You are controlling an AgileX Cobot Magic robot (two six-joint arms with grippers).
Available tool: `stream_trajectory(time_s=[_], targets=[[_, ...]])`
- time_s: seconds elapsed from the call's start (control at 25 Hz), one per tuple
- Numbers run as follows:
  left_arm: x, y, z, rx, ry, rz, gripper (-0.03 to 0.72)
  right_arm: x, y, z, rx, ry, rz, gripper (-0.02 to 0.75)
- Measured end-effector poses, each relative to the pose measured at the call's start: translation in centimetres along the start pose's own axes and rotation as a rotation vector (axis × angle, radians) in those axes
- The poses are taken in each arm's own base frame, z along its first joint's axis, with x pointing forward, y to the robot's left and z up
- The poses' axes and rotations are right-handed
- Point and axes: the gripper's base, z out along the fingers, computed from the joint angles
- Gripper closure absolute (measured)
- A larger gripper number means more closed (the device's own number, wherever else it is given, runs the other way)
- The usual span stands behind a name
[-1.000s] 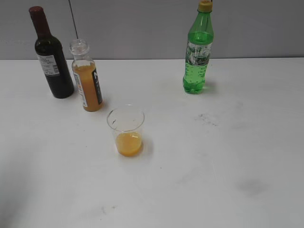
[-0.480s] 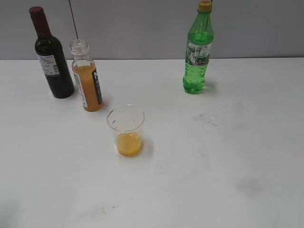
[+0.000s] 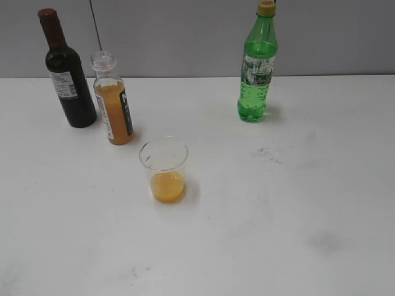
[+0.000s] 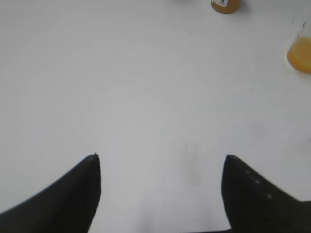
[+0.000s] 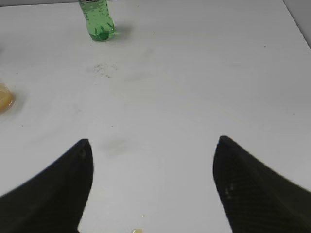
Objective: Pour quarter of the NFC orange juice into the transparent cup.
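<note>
The NFC orange juice bottle (image 3: 113, 102) stands upright and uncapped at the back left of the white table, about two-thirds full; its base shows in the left wrist view (image 4: 226, 6). The transparent cup (image 3: 164, 168) stands in front of it with orange juice in its bottom third; it also shows at the edge of the left wrist view (image 4: 301, 51) and of the right wrist view (image 5: 5, 99). My left gripper (image 4: 160, 158) is open and empty over bare table. My right gripper (image 5: 153, 141) is open and empty too. Neither gripper shows in the exterior view.
A dark wine bottle (image 3: 65, 71) stands left of the juice bottle. A tall green bottle (image 3: 257, 68) stands at the back right, also in the right wrist view (image 5: 99, 19). Grey smudges (image 3: 268, 154) mark the table. A small yellow drop (image 5: 137, 231) lies below my right gripper.
</note>
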Motion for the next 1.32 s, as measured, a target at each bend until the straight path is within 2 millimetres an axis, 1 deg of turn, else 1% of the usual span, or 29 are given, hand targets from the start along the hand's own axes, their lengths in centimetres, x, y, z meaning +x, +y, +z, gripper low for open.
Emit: stream_trajectory(time_s=[0.32,0.56,0.84,1.32], targets=[[1.3,0.2,-1.4,-0.061,-0.131,-0.098,0.104,0.0,0.0,0.0,0.0,0.0,0.0,0.148],[2.2,0.0,-2.4,-0.069,-0.22,-0.103,0.108,0.0,0.0,0.0,0.0,-0.001,0.0,0.148],[2.3,0.0,-2.5,-0.073,-0.229,-0.105,0.109,0.0,0.0,0.0,0.0,-0.001,0.0,0.148],[2.3,0.1,-2.5,-0.027,-0.228,-0.07,0.113,0.0,0.0,0.0,0.0,-0.001,0.0,0.148]])
